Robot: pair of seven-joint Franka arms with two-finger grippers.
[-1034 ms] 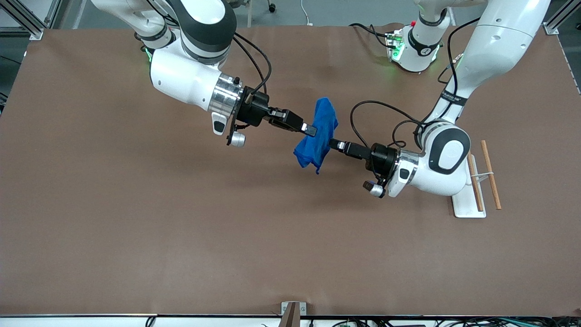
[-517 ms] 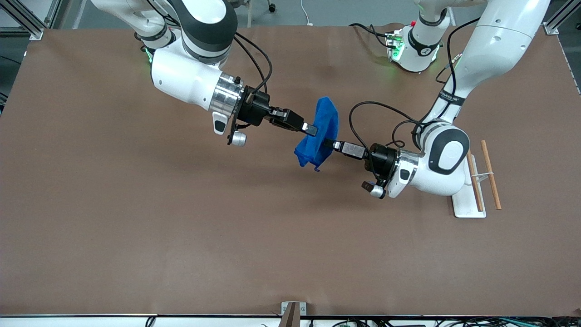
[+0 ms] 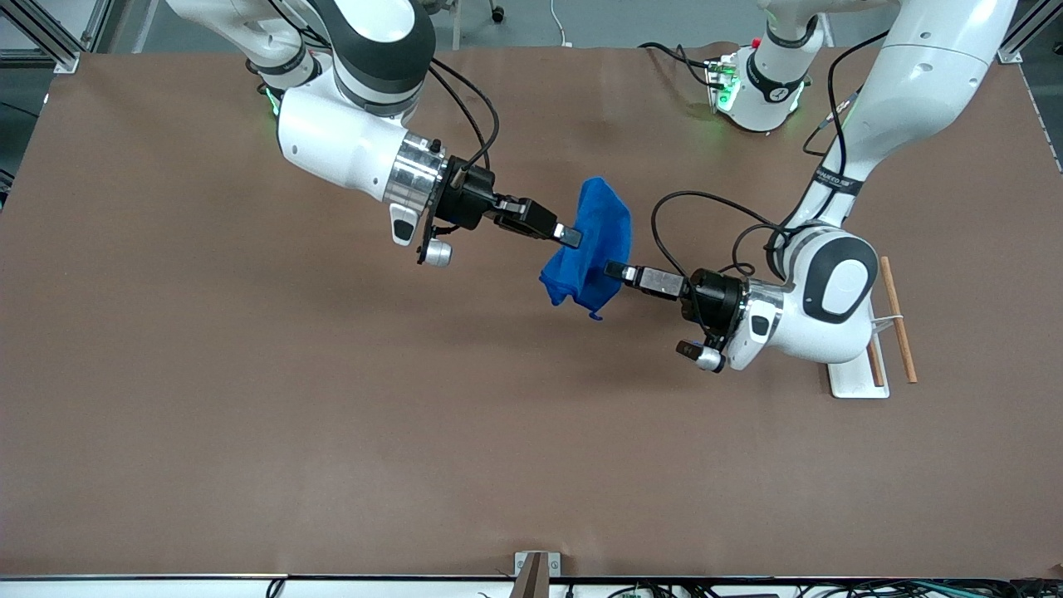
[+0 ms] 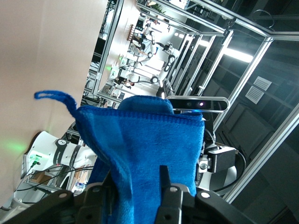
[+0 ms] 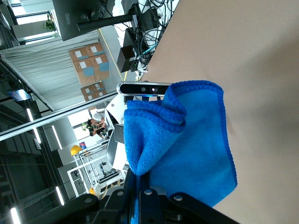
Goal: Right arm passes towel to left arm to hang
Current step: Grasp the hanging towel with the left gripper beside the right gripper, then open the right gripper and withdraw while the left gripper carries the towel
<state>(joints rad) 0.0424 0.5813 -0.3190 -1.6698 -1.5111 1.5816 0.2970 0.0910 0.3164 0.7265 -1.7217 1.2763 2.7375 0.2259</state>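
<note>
One blue towel (image 3: 591, 249) hangs above the brown worktop (image 3: 249, 399), held by one of two white robot arms, the right arm (image 3: 349, 141), while the left arm's tool is closing on it. Each arm carries one black tool, making two in all: the right tool (image 3: 571, 237) and the left tool (image 3: 613, 270). One white rack (image 3: 855, 374) with two wooden rods (image 3: 897, 320) sits at the left arm's end of the worktop.

The towel (image 3: 591, 249) is soft, fuzzy microfibre-like cloth; the desk (image 3: 332, 415) looks matt, perhaps paper-covered; the rack's rods (image 3: 898, 320) are wooden.
</note>
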